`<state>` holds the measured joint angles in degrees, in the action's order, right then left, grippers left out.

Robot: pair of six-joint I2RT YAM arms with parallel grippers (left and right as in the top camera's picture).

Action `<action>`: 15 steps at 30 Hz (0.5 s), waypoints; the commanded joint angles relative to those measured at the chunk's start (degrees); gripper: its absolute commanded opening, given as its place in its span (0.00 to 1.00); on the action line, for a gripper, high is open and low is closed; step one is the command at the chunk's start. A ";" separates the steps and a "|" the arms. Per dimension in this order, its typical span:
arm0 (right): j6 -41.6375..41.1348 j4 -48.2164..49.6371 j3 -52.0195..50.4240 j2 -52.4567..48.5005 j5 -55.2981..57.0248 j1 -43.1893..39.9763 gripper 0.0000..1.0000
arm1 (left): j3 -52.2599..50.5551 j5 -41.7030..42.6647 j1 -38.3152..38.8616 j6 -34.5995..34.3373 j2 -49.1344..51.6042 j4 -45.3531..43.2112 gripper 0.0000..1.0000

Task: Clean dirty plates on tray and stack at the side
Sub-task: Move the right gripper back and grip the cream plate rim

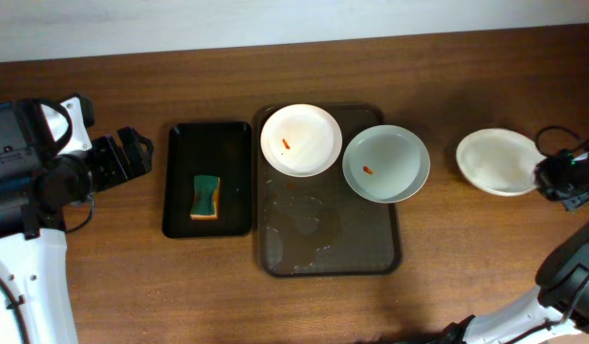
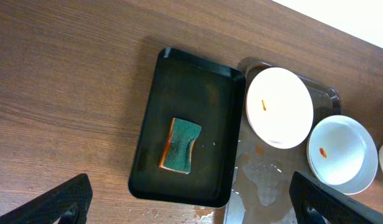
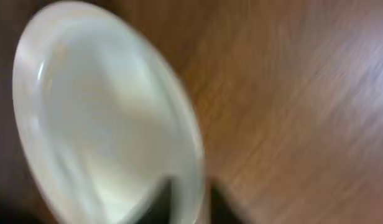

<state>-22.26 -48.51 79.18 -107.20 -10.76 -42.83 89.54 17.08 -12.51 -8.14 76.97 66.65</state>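
from overhead, the tray [image 1: 371, 250] sits mid-table w/ two dirty plates at its upper end in frame: the white plate [image 1: 301, 140] on the left corner, the bluish plate [image 1: 386, 163] just beside it, hanging over the tray's right rim. each has a small orange smear at centre. the third plate [image 1: 500, 161] is held up off the bare table [image 1: 447, 296], apart to the right, no smear visible, w/ the right gripper [image 1: 560, 178] at its right edge. it's clamped there. we judge the plates stiff, light, glazed and breakable, and slippery where wet. a puddle [image 1: 304, 220] shines on the tray, so we'd take a rim, one finger over and one under, w/o a hard squeeze. the bluish plate's overhang is prob. the easiest grab. the left gripper [image 1: 132, 153] hangs left of the black tray [image 1: 180, 220], which holds the sponge [image 1: 207, 197].

in the left wrist view, its fingers [image 2: 58, 202] stand wide apart, nothing btwn them. the sponge lies near the black tray's middle. the white plate sits right up against that tray's rim, so there's little room on that side.

in the right wrist view, all blurred: the third plate fills the left half of the frame, its rim running btwn two dark finger shapes at the bottom. they're gripping it.
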 commanded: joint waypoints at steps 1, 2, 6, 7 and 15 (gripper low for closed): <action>1.25 0.61 0.55 1.40 -4.70 0.35 0.40 | 0.90 1.18 -0.24 0.07 -0.76 0.02 1.00; 3.41 1.11 0.55 2.05 -7.98 0.96 0.45 | 0.90 1.18 -0.24 0.07 -0.76 0.00 1.00; 12.66 1.14 0.57 7.93 -16.31 8.33 0.63 | 0.90 1.20 -0.24 0.07 -0.76 -0.09 1.00; 14.51 0.22 0.57 10.32 -16.11 13.03 0.63 | 0.87 1.20 -0.11 0.07 -0.76 -0.09 1.00; 17.55 0.48 0.48 3.04 17.94 37.86 0.50 | 0.83 0.98 4.92 0.07 -0.70 -1.92 1.00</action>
<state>-6.57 -49.30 79.33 -99.90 -6.85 -8.14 89.54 17.43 -8.12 -8.14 76.97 65.91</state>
